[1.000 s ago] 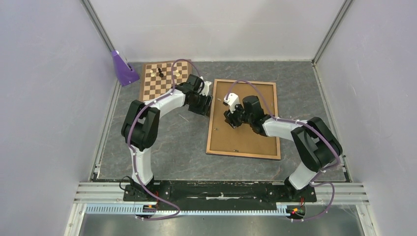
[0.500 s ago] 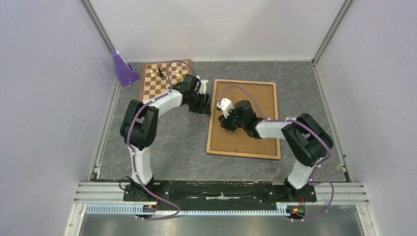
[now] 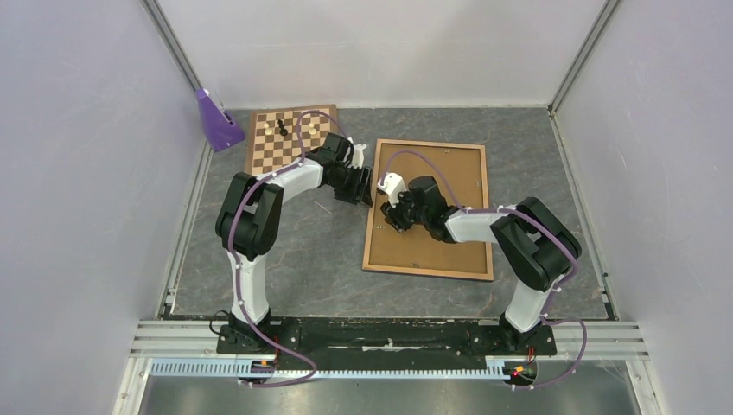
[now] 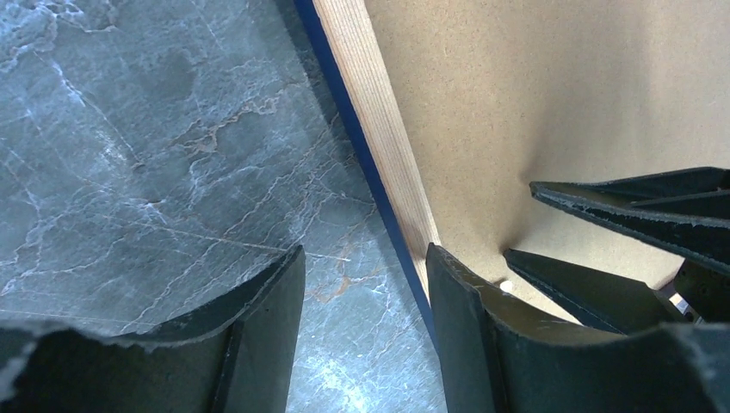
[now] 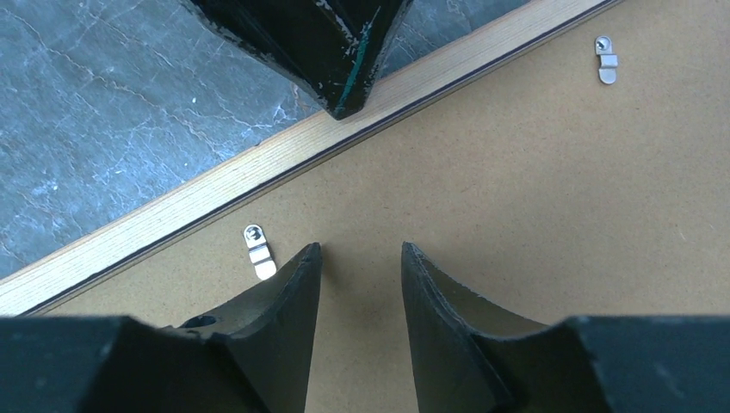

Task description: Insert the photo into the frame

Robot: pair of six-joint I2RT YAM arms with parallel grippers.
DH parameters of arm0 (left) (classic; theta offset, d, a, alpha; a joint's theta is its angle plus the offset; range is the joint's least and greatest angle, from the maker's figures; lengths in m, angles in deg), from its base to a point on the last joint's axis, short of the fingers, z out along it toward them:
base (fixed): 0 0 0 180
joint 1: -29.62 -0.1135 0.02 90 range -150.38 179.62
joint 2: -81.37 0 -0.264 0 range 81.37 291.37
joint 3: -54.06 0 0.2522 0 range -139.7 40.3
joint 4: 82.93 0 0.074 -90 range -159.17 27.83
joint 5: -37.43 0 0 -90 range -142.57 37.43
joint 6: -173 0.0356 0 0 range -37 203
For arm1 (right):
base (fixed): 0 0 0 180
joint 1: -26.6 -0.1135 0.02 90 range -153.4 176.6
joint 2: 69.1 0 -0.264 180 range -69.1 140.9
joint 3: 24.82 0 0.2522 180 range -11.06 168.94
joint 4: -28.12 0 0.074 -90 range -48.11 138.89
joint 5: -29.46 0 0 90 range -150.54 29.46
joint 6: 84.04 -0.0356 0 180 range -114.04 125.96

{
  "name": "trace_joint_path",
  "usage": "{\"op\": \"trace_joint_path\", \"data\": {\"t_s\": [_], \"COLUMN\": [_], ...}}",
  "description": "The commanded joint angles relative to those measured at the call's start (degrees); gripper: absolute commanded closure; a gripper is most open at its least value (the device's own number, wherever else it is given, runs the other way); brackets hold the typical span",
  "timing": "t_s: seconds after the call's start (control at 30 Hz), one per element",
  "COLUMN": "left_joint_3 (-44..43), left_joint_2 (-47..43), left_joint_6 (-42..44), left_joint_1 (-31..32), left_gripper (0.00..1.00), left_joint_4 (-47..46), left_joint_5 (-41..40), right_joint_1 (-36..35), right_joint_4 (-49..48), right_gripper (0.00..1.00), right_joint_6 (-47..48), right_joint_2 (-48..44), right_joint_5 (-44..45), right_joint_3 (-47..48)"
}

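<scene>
The frame [image 3: 430,271] lies face down on the table, its light wood rail [image 4: 379,129] and blue edge showing, with a plain brown backing board [image 3: 445,246] inside it. The photo is hidden. My left gripper [image 3: 366,187] is at the frame's left rail and stands open [image 4: 363,258], one finger over the table, the other over the rail's inner side. My right gripper [image 3: 386,209] hovers open [image 5: 361,249] over the backing board [image 5: 516,189], close to the left rail [image 5: 215,185], nothing between its fingers. The two grippers nearly meet.
A chessboard [image 3: 281,149] with a few pieces lies at the back left, and a purple block [image 3: 216,119] stands beside it against the wall. Small metal clips [image 5: 257,249] sit along the backing board's edge. Walls enclose the table on three sides.
My right gripper has moved slightly left and down near the frame's left rail, its jaws narrowing a little. The left gripper has hardly shifted.
</scene>
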Motion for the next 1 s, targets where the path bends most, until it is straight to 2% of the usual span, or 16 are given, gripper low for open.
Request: {"op": "trace_joint_path", "data": {"t_s": [0.0,0.97], "left_joint_3": [0.52,1.3], "left_joint_2": [0.86,-0.05], "left_joint_6": [-2.25,-2.08], "left_joint_1": [0.04,0.08], "left_gripper": [0.4,0.41], "left_joint_4": [-0.5,-0.24], "left_joint_5": [-0.04,-0.92], "right_joint_1": [-0.86,-3.9], "right_joint_4": [-0.6,1.06], "right_gripper": [0.58,0.65], "right_joint_6": [0.09,-1.65], "right_joint_2": [0.62,-3.11], "right_joint_5": [-1.08,-2.89], "right_joint_3": [1.71,-1.63]}}
